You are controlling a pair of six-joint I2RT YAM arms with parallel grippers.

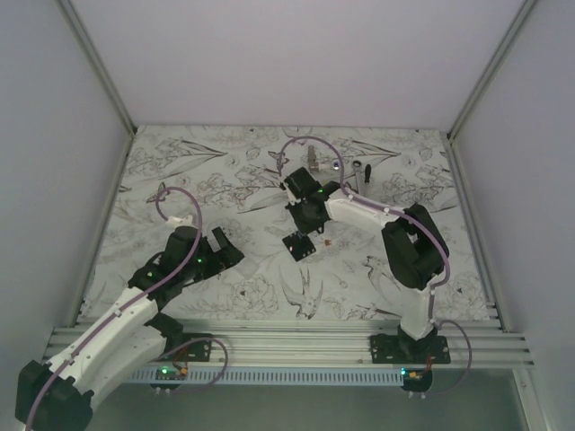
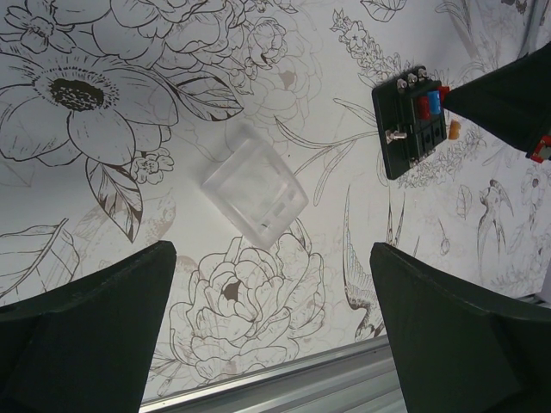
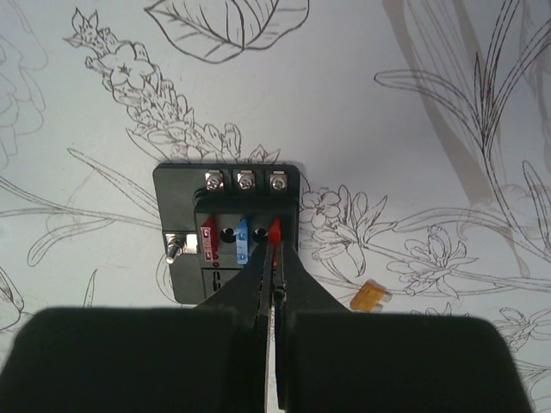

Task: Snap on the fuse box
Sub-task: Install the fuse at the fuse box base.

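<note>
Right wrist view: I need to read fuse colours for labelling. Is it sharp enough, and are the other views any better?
Right wrist: fuse box sharp, red and blue colours readable. Left wrist: fuse box sharp but small. Top external: fuse box too small, colours lost.

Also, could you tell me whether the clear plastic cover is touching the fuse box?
Apart. The left wrist view shows the clear cover lying away from the fuse box, with a stretch of patterned table between them.
</note>
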